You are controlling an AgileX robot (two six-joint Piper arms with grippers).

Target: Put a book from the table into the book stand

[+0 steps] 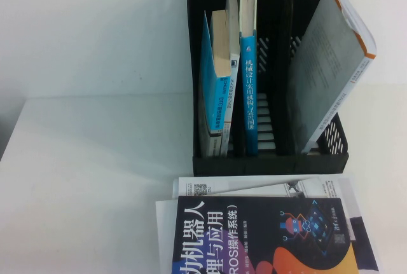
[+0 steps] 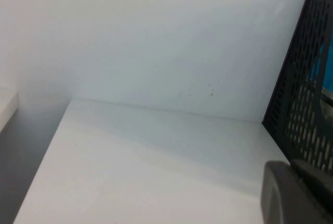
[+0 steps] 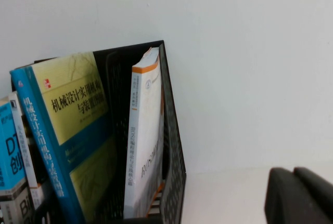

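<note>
Looking out from the left gripper [image 2: 296, 193], only a dark bit of it shows in its own wrist view, but it is shut and empty. It is raised beside the outer side wall of the book stand [image 1: 267, 163]. The right gripper [image 3: 302, 195] is the same: just a dark bit, near the stand's other side wall, shut and empty. Neither gripper shows in the high view.

The book [image 1: 267, 239] lies flat on the table [image 1: 89, 178], cover up, on top of some white books [image 1: 318, 186]. It is just in front of the stand's low front lip, on the robot's side. Its title lines run from front to back.

An empty slot [image 1: 273, 96] waits in the middle. The book sits a bit to the right, so the right arm is probably nearer.
</note>
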